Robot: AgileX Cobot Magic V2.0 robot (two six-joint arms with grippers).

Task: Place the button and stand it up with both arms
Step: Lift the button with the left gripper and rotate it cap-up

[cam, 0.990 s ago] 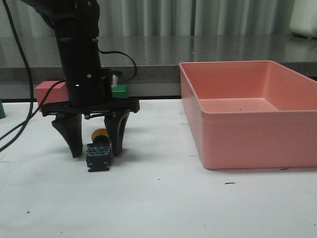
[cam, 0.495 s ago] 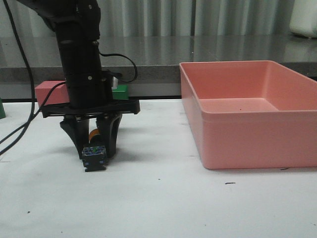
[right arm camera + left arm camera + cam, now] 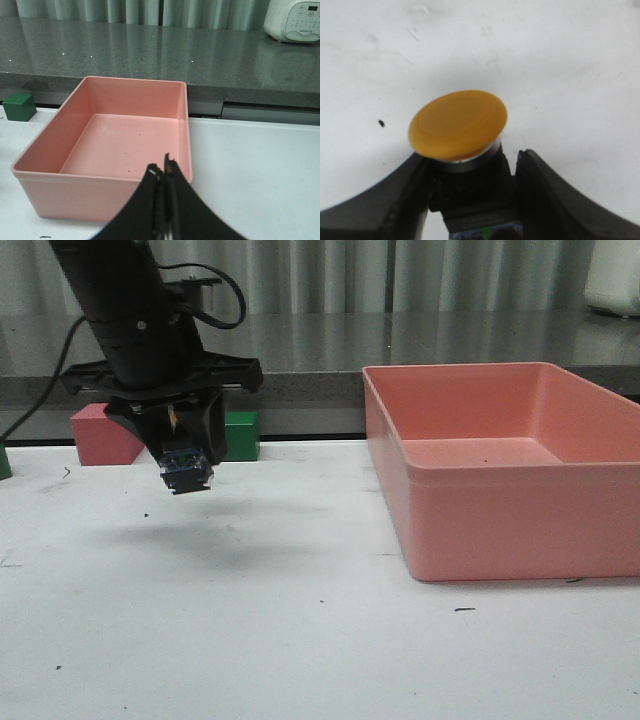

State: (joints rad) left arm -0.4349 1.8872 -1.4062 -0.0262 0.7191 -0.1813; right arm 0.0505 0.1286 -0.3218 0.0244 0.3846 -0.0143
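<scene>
My left gripper (image 3: 185, 455) is shut on the button (image 3: 188, 472) and holds it in the air above the white table, left of centre. In the front view only its bluish base block shows below the fingers. In the left wrist view the yellow cap (image 3: 457, 124) faces the camera, and the black collar sits between the two fingers (image 3: 550, 195). My left gripper (image 3: 472, 192) grips it from both sides. My right gripper (image 3: 164, 172) is shut and empty, near the pink bin; it is out of the front view.
A large pink bin (image 3: 500, 510) stands at the right and also shows in the right wrist view (image 3: 107, 165). A red cube (image 3: 100, 435) and a green cube (image 3: 240, 435) sit at the back behind the left arm. The green cube (image 3: 19, 106) shows in the right wrist view too.
My left gripper closed on the button lying on the table and has lifted it up. The right arm has stayed still.
</scene>
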